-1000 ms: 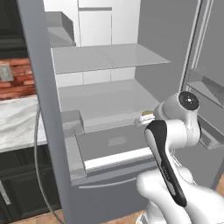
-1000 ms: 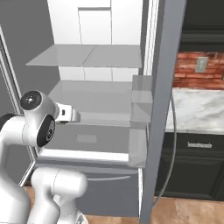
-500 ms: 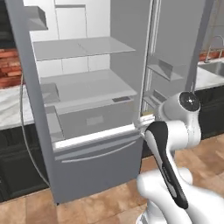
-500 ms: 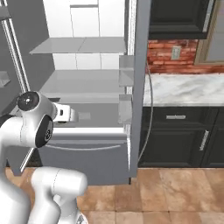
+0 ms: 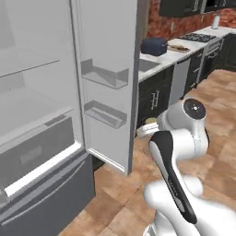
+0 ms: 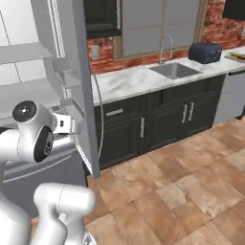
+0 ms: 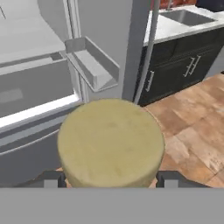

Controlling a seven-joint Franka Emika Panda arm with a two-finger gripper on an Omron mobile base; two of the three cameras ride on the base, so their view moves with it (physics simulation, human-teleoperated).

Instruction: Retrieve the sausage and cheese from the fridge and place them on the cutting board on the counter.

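A pale yellow round cheese [image 7: 111,142] sits between my fingertips [image 7: 169,179] in the hand view, with my gripper [image 7: 111,180] shut on it. From the left base view the gripper [image 5: 145,129] hangs beside the open fridge door [image 5: 106,69], and a bit of the cheese [image 5: 150,121] shows at its tip. The fridge [image 6: 72,72] stands open at the left of the right base view, close to the gripper [image 6: 65,125]. Far off on the marble counter [image 6: 129,81] lies the wooden cutting board [image 5: 177,47], also seen at the right edge as the board [image 6: 237,56]. The sausage lies on the board.
A dark blue toaster [image 6: 205,51] stands by the board, and a sink [image 6: 174,70] with a tap is set in the counter. Black cabinets [image 6: 162,119] run below it. Door bins [image 5: 103,76] jut from the fridge door. Brown tiled floor [image 6: 182,186] spreads to the right.
Both base views have swung away from the fridge interior toward the counter, so the fridge has slid to the left. The cheese stays in my gripper.
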